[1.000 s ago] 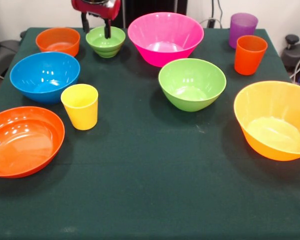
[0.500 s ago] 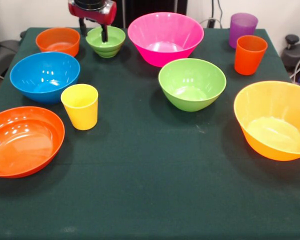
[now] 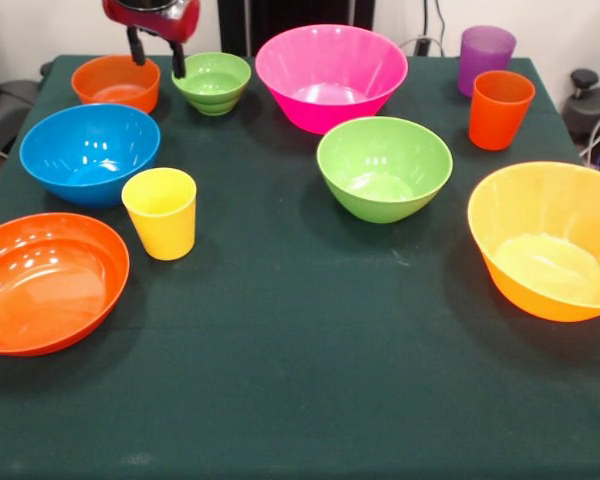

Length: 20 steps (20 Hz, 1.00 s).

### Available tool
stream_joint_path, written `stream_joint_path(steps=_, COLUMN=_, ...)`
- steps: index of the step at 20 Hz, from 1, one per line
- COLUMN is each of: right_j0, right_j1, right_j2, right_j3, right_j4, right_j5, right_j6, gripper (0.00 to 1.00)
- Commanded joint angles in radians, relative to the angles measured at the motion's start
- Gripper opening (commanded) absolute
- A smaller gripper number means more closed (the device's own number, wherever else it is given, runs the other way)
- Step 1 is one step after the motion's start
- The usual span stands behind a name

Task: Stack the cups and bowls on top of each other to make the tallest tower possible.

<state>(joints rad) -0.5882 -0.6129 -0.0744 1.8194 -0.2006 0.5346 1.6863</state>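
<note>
Front view: the only view on hand
Gripper: the red and black gripper hangs at the table's far edge, its two dark fingers spread apart and holding nothing, between the small glossy red-orange plastic bowl and the small ribbed green plastic bowl
Bowls: the glossy blue bowl sits near the red-orange one; the shallow orange bowl lies at the near left; the large pink bowl and the medium green bowl stand mid-table; the large yellow-orange bowl sits at the right edge
Cups: the yellow plastic tumbler stands upright just beside the blue bowl; the orange tumbler and the purple tumbler stand close together at the far right
Tower: nothing stacked; every piece stands alone on the dark green tablecloth
</note>
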Motion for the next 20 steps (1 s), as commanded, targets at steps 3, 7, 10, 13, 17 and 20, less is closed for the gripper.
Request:
stream_joint_path(steps=3, right_j0=0.003, right_j1=0.014, right_j2=0.096, right_j3=-0.077, right_j4=-0.054, right_j5=0.074, right_j6=-0.045, gripper=1.0)
stream_joint_path(steps=7, right_j0=0.013, right_j1=0.055, right_j2=0.097, right_j3=-0.07, right_j4=-0.054, right_j5=0.008, right_j6=-0.004, gripper=1.0)
stream_joint_path(steps=10, right_j0=0.026, right_j1=0.077, right_j2=0.085, right_j3=-0.058, right_j4=-0.064, right_j5=-0.046, right_j6=0.025, gripper=1.0)
stream_joint_path(steps=13, right_j0=0.033, right_j1=0.1, right_j2=0.077, right_j3=-0.067, right_j4=-0.074, right_j5=-0.074, right_j6=0.033, gripper=1.0)
stream_joint_path(steps=17, right_j0=0.034, right_j1=0.128, right_j2=0.07, right_j3=-0.075, right_j4=-0.084, right_j5=-0.109, right_j6=0.04, gripper=1.0)
stream_joint_path(steps=20, right_j0=0.033, right_j1=0.148, right_j2=0.07, right_j3=-0.084, right_j4=-0.089, right_j5=-0.125, right_j6=0.04, gripper=1.0)
